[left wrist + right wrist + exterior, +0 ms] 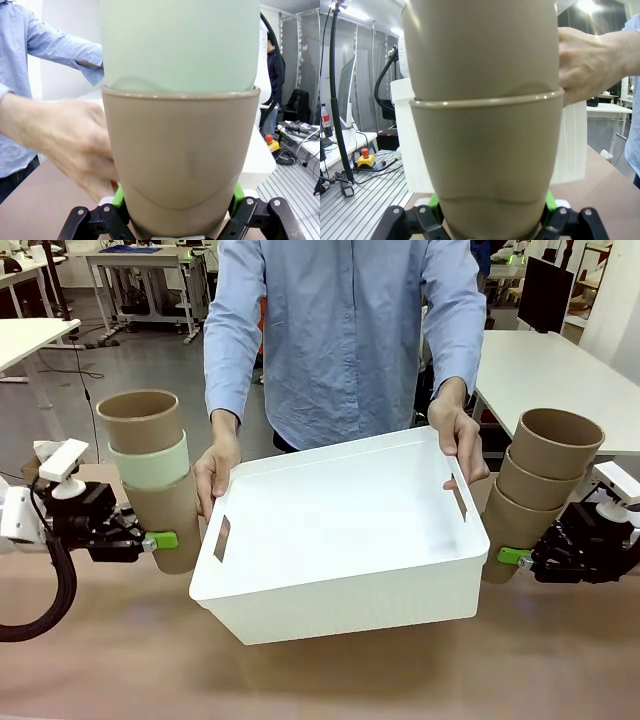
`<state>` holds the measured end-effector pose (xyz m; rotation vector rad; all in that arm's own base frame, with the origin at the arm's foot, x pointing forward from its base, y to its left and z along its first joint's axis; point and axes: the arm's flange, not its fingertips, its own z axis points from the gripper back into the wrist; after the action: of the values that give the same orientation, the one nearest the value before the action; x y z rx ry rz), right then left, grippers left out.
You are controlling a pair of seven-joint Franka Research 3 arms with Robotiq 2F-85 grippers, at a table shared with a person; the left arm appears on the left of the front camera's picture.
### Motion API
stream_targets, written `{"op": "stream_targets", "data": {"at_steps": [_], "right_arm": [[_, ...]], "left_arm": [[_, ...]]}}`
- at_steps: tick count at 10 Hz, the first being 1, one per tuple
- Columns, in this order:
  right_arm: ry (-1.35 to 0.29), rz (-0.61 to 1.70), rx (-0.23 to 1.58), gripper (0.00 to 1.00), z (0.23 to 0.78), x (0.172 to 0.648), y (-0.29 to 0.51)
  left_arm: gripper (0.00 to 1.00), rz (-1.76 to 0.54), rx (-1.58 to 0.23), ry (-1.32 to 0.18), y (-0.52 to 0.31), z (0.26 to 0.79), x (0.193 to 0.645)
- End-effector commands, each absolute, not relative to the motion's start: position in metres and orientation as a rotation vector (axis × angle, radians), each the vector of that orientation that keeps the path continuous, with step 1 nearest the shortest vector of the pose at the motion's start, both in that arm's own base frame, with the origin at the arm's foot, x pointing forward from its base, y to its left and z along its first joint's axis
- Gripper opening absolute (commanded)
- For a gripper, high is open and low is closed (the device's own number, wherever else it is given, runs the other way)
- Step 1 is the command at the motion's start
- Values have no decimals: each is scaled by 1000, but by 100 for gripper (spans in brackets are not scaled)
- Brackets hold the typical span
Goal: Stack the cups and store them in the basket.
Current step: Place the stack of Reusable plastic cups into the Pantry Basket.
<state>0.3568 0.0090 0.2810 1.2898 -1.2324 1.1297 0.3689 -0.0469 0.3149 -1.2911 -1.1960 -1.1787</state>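
Brown tabletop (pixel 320 680) lies below the white basket (pixel 350 608), held tilted by a person's hands (pixel 216 475) between the arms. At its left the left tool (pixel 165 540) clamps a brown-mint-brown cup stack (pixel 150 465); at its right the right tool (pixel 512 556) clamps three nested brown cups (pixel 540 485), both stacks close beside it.

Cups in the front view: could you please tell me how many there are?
6. Stacked on the robot's left: top brown cup, mint-green cup, bottom brown cup. Stacked on its right: upper brown cup, middle brown cup, lower brown cup. More may be nested unseen.
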Motion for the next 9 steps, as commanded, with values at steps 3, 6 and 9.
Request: {"op": "stream_targets", "data": {"at_steps": [3,6,9], "right_arm": [[-1255,1123,1283,84,285,359,9],[-1255,1123,1283,84,285,359,9],[-1255,1123,1283,84,285,359,9]], "left_arm": [[86,-1169,-1303,-1122,-54,420,327],[86,-1253,-1173,-961,-91,479,300],[86,-1311,-1027,-812,-159,498,287]]}}
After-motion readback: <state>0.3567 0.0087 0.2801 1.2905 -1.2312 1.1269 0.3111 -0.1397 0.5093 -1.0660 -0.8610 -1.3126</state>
